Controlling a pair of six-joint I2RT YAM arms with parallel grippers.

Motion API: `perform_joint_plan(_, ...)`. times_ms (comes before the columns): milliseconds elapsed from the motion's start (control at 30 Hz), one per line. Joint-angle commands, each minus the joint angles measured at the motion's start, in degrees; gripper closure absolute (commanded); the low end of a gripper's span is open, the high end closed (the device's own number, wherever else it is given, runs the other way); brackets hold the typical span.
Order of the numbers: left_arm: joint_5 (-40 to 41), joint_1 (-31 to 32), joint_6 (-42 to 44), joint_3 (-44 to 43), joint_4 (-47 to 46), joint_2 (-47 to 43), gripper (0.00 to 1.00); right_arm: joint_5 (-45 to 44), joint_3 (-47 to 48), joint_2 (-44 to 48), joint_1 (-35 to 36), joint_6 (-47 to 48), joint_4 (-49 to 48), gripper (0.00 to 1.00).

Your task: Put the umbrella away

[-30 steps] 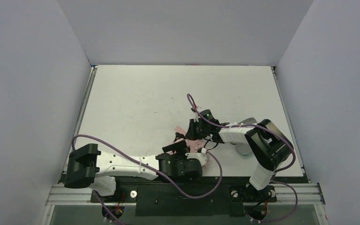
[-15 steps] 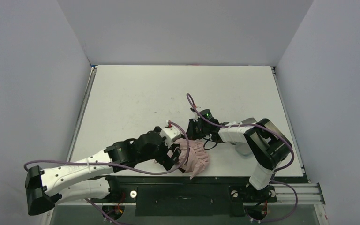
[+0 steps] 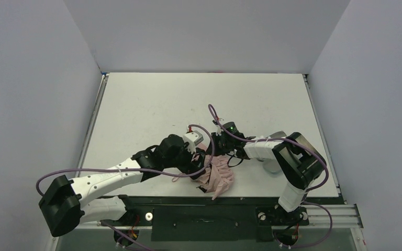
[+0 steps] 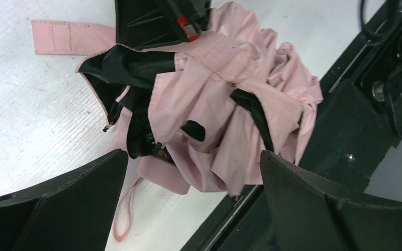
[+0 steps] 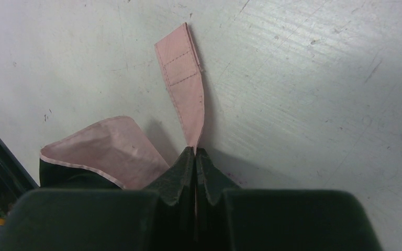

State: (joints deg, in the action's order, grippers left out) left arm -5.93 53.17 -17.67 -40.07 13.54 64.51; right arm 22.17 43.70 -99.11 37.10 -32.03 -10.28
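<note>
Open table [image 3: 152,104] beyond — crumpled umbrella [image 3: 219,177] blocks the near edge.

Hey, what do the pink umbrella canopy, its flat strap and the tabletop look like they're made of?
The umbrella canopy: thin woven fabric, probably nylon or polyester, matte pale pink with a black underside. It crumples in soft folds.
The strap: seemingly the same pink fabric, doubled over, with visible stitch lines.
The tabletop: hard white board, perhaps laminate or painted. It looks matte and is scuffed with fine scratches.

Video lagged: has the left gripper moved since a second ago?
Yes. The left gripper moved away from the table's near edge, farther in, over the umbrella.
</note>
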Motion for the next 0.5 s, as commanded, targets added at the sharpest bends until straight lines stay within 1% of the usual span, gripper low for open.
perform_joint_plan(0,-2.96,-1.99,-1.07,1.34,-7.23,3.23,0.03,-0.41,-0.42,-1.46,-0.2,1.51,2.14,1.0)
perform_joint_plan(233,-6.52,-2.37,-1.73,3.32,-12.36,10.91,0.03,-0.11,-0.2,-1.95,-0.35,1.46,1.95,1.0)
perform_joint_plan(333,-7.2,-1.48,-2.57,4.31,-14.64,13.69,0.03,-0.05,-0.22,-1.98,-0.32,1.47,1.94,1.0)
perform_joint_plan(467,-3.19,1.73,-4.56,6.16,-16.83,16.4,0.03,0.03,-0.09,-2.32,-0.36,1.41,1.85,1.0)
